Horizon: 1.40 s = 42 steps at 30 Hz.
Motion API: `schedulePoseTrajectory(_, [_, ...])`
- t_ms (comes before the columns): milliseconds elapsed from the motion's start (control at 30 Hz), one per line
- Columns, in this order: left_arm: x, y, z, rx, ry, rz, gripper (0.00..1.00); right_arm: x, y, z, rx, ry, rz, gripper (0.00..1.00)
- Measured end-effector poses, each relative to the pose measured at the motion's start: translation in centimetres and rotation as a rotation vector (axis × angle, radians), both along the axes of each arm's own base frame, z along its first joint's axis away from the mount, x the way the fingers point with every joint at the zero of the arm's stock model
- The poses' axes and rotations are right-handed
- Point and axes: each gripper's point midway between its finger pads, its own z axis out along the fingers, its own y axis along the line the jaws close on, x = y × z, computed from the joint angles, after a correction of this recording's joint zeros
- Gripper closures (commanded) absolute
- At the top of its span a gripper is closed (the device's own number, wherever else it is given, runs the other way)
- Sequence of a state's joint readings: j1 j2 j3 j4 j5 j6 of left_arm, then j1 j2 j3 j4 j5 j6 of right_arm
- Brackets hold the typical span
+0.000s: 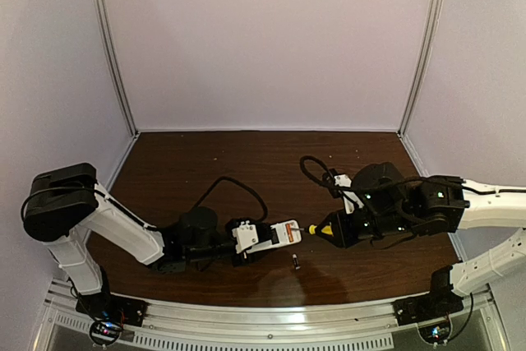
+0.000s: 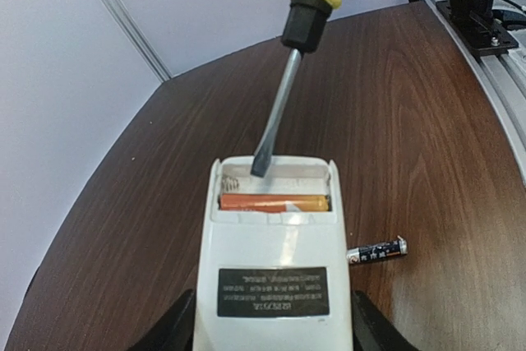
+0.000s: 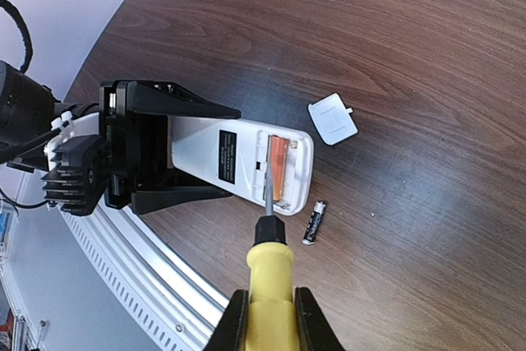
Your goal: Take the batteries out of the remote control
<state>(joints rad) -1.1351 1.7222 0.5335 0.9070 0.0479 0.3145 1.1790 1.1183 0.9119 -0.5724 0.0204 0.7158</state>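
Note:
My left gripper (image 2: 275, 328) is shut on the white remote control (image 2: 275, 260), holding it label side up with its battery bay uncovered. An orange battery (image 2: 273, 201) lies in the near slot; the far slot is empty. A dark battery (image 2: 376, 251) with a pale end lies on the table just right of the remote. My right gripper (image 3: 269, 311) is shut on the yellow-handled screwdriver (image 3: 269, 281), whose blade tip (image 2: 261, 167) is held above the battery bay. From above, the remote control (image 1: 275, 236) sits between both grippers, with the dark battery (image 1: 297, 263) in front of it.
The small white cover piece (image 3: 333, 118) lies on the brown table beyond the remote. An aluminium rail (image 3: 140, 260) runs along the table's near edge. A black cable (image 1: 234, 187) loops behind the left arm. Pale walls close in the back and sides.

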Motion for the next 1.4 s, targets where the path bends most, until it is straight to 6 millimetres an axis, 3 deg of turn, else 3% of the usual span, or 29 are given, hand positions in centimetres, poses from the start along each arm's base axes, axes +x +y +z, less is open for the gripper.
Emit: schedulePoseTrajectory(1400, [-0.1, -0.1, -0.5, 0.022, 0.012, -0.008, 1.0, -0.8, -0.1, -2.8, -0.045, 0.052, -0.012, 1.0])
